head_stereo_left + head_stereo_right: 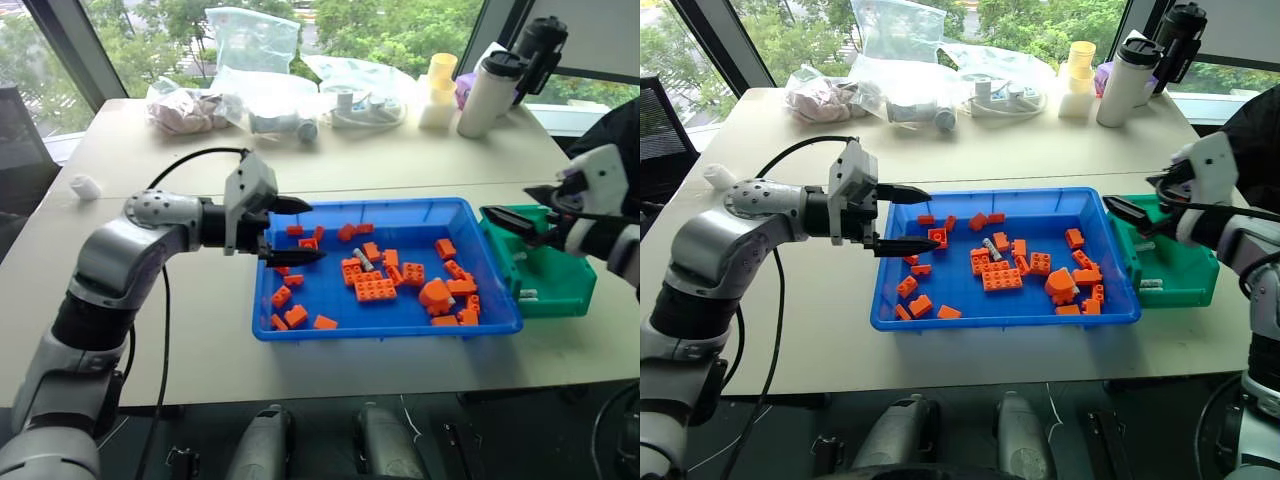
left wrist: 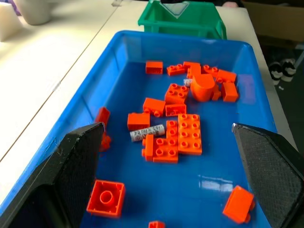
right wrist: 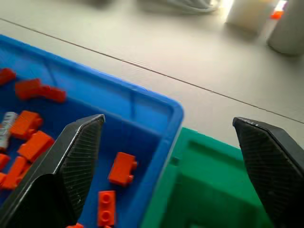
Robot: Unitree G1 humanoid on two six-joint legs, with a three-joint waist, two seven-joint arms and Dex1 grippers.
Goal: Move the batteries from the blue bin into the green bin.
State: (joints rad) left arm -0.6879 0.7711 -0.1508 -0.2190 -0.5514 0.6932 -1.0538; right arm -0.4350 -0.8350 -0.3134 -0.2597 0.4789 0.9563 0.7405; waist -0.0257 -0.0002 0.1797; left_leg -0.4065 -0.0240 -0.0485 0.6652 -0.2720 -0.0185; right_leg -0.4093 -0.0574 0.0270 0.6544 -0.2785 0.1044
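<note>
A: Where are the batteries?

B: One battery (image 1: 363, 260) lies among orange bricks (image 1: 375, 288) mid blue bin (image 1: 300, 327); another (image 1: 527, 293) rests inside the green bin (image 1: 575, 290), just beside it.

A: And the end effectors?

B: Left end effector (image 1: 296, 231) hovers spread wide, empty, over the blue bin's left end. Right end effector (image 1: 520, 207) hangs splayed, empty, above the green bin.

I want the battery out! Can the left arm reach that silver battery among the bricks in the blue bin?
Probably yes. The open left gripper hangs over the blue bin, and the battery lies bare on top, though orange bricks crowd it.
</note>
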